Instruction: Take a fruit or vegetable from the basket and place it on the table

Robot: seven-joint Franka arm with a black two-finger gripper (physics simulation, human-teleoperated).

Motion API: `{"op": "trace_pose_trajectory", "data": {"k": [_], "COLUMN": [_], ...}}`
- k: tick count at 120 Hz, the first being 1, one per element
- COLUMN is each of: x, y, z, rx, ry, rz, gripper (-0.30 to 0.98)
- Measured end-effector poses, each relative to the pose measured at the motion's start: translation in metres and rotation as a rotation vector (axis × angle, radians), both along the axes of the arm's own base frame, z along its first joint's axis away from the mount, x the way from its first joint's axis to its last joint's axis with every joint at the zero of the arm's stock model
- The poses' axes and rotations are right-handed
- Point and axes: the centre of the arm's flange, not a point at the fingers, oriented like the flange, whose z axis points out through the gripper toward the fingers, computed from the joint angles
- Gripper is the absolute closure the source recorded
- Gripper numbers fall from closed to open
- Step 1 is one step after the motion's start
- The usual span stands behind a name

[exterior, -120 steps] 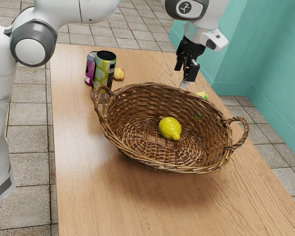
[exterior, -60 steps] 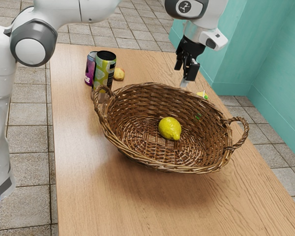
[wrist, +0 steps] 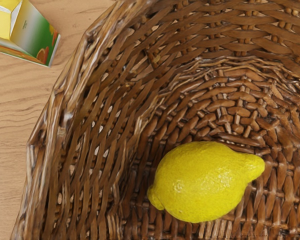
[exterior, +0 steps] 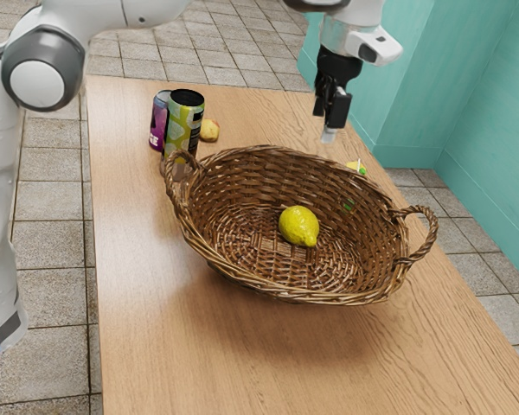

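- Yellow lemon (exterior: 298,226), one, lay on its side on the floor of the wicker basket (exterior: 272,298), just about mid-frame in the exterior view.
- Basket stood on the worktop (exterior: 173,363), its mouth open upward.
- Jaws: hung over the scene in the upper right of the exterior frame, touching neither lemon nor rim; whether apart or together, could not be told.
- Bearing: from the jaws, the lemon lay below and toward the exterior frame's lower left.
- Long axis: pointed tip aimed at the exterior frame's lower right, and in the wrist view away from the basket wall nearest the carton (wrist: 32,27).
- Judged requirement: travel over the lemon, descent inside the rim, a grip across the short girth.
- Judged hazard: fouling the woven wall; rounded skin rolling.
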Motion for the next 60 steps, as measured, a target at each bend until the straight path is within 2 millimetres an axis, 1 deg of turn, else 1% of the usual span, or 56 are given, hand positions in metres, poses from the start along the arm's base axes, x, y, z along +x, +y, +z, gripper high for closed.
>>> {"op": "trace_pose_trajectory", "data": {"k": [20,30,35,49,56,60], "x": [-0.002,-0.001,0.000,0.002,0.005,0.006], "y": [0.005,0.004,0.000,-0.024,-0.028,-0.029], "z": [-0.001,-0.007,-0.012,-0.028,-0.039,-0.049], "rx": [-0.008,-0.006,-0.005,-0.001,-0.004,-0.007], "ry": [0.014,0.033,0.045,0.077,0.097,0.116], "rz": [-0.123,-0.203,-0.257,-0.431,-0.500,-0.533], "gripper": [0.00,0.00,0.00,0.00,0.00,0.00]}}
